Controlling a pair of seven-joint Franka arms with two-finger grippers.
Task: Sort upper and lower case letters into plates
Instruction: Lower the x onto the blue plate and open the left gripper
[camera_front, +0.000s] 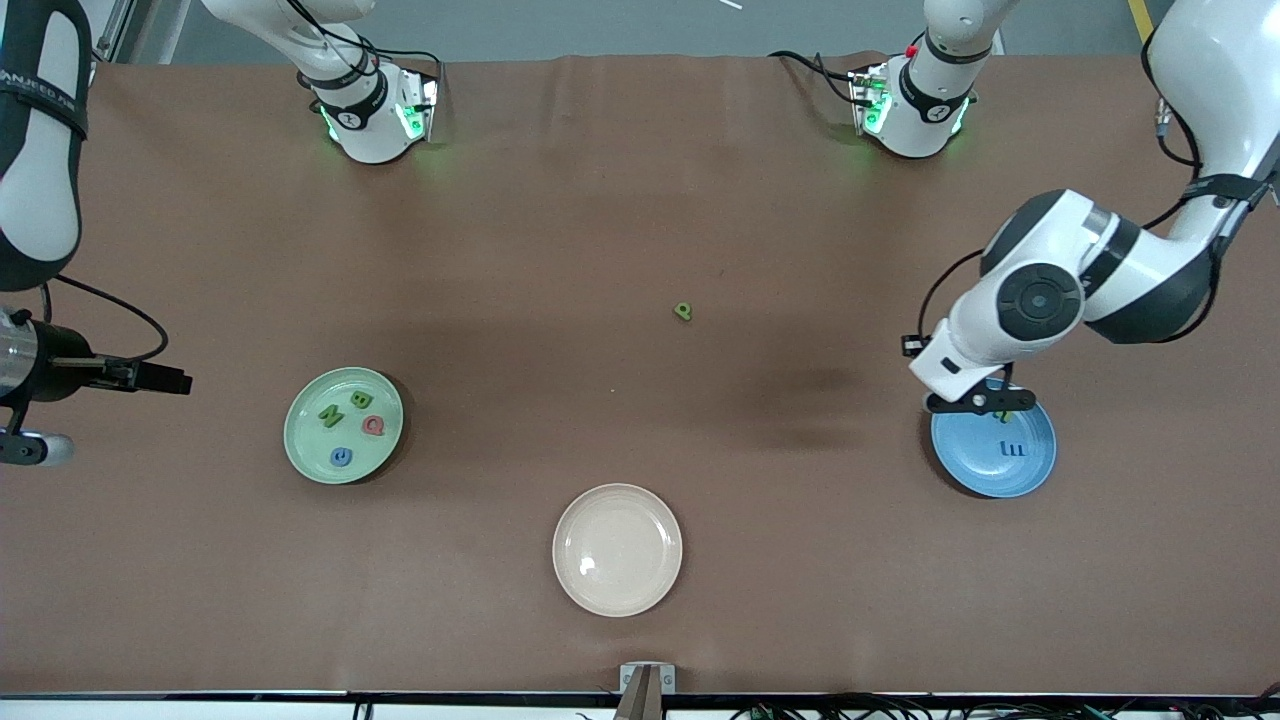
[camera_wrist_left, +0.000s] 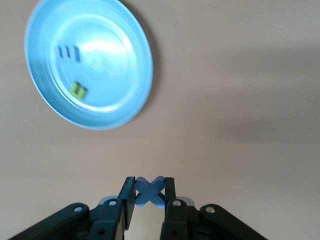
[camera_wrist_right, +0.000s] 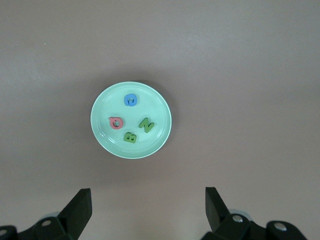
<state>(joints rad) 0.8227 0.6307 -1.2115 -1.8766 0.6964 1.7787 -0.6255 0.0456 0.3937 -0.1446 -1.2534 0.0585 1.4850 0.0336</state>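
The left gripper (camera_wrist_left: 148, 200) hangs over the rim of the round, shallow, sky-blue matte plate (camera_front: 1030, 470) at the left arm's end of the table, its fingers (camera_wrist_left: 127, 197) clenched on a small flat pale-blue x-shaped letter piece (camera_wrist_left: 149, 190) that sits squarely between the fingertips. Below and ahead of those fingers, the blue plate holds a dark blue flat letter m (camera_wrist_left: 68, 53) and a small yellow-green letter piece (camera_wrist_left: 78, 90), lying near each other but apart. The right gripper (camera_wrist_right: 148, 210) waits high at the right arm's end of the table, fingers (camera_wrist_right: 80, 210) spread wide with nothing between them. Ahead of its fingertips lies the round, pale mint-green matte plate (camera_wrist_right: 102, 135), carrying four flat letters: a green B (camera_wrist_right: 130, 137), a green N (camera_wrist_right: 146, 125), a pink-red Q (camera_wrist_right: 116, 122) and a blue round letter (camera_wrist_right: 130, 100). A cream-beige round plate (camera_front: 617, 549) sits nearest the front camera. One small green letter piece (camera_front: 683, 312) lies alone on the brown table covering (camera_front: 640, 200), between the arms' ends.
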